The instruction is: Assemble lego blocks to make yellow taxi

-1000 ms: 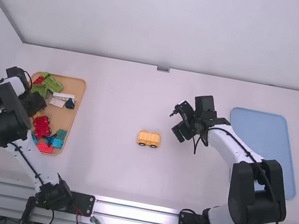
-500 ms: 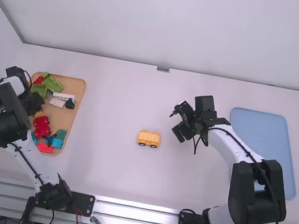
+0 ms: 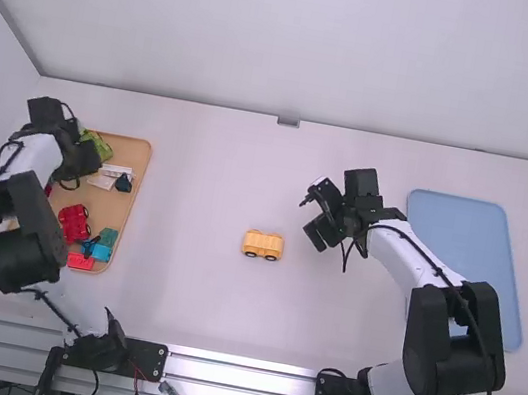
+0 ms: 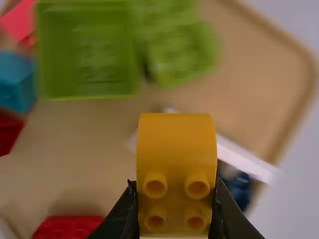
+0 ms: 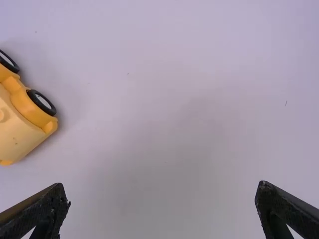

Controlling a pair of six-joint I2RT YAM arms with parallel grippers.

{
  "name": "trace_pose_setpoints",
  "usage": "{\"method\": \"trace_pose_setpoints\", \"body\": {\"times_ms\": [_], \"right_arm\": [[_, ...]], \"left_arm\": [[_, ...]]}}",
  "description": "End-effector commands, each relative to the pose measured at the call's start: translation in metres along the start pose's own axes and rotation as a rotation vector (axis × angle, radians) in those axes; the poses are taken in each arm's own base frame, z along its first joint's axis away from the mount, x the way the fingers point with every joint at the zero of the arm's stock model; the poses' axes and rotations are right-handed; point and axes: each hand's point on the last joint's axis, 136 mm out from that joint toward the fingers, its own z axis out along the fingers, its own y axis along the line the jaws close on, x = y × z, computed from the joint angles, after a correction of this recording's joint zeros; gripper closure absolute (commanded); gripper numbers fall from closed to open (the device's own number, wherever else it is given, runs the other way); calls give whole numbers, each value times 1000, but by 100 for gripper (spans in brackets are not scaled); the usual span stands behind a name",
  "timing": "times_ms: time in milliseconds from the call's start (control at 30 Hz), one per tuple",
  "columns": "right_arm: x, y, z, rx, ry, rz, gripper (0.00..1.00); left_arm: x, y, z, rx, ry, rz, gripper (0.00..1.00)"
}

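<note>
At the table's nine o'clock, over the shallow tan tray (image 3: 132, 151), your left gripper (image 3: 78, 154) clasps a curved orange-yellow plastic block (image 4: 177, 142), while the yellow plastic car base (image 3: 262, 245) with black wheels sits near the centre, your right gripper (image 3: 311, 217) spread wide at its two o'clock.

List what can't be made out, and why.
Wooden tray, high view: left side hidden by the left arm.
Orange block, left wrist view: far side faces away.
Dark block, left wrist view: blurred.
Yellow car, right wrist view: one end cut off by left edge.
</note>
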Motion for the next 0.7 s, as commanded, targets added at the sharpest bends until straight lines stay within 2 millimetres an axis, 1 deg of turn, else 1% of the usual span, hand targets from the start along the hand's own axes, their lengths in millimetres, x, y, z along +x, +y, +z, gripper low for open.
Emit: {"method": "trace_pose_setpoints", "body": {"times_ms": [0,33,67,100,133,167,200,233,267,300,333,367,433,467,533,633,667], "right_arm": [[-6,0,-4,2,-15,-1,1],[-6,0,-4,2,-15,-1,1],[-6,0,-4,2,-15,-1,1],[-6,0,-4,2,-15,-1,1],[-6,0,-4,2,-16,-1,1],[-6,0,-4,1,-15,-1,1],[-6,0,-4,1,-15,-1,1],[-6,0,-4,1,-15,-1,1],[-6,0,-4,1,-15,-1,1],[-6,0,-4,1,-15,-1,1],[-5,0,-4,-1,-12,0,1],[-5,1,-4,-1,-12,0,1],[-3,2,-4,-5,-5,1,1],[-2,2,-4,-8,0,2,1],[0,4,-4,-13,8,5,1],[1,5,-4,-20,12,6,1],[1,5,-4,-20,11,6,1]], "left_arm": [[21,-50,-19,81,-48,294,98],[30,-70,-27,105,-82,410,98],[30,-70,-27,105,-82,410,98],[41,-89,-35,134,-106,533,98],[62,-117,-45,194,-127,730,98],[79,-135,-51,249,-133,875,98],[85,-141,-53,269,-134,923,98],[105,-157,-59,329,-138,1071,98],[129,-172,-65,400,-137,1240,99],[146,-180,-69,441,-132,1349,98],[170,-191,-73,496,-123,1494,98],[178,-194,-73,510,-120,1540,99],[202,-204,-73,544,-106,1667,99],[208,-207,-72,544,-98,1694,98],[213,-213,-67,527,-91,1716,99],[216,-225,-56,523,-93,1740,99],[216,-226,-53,519,-83,1755,99]]}}
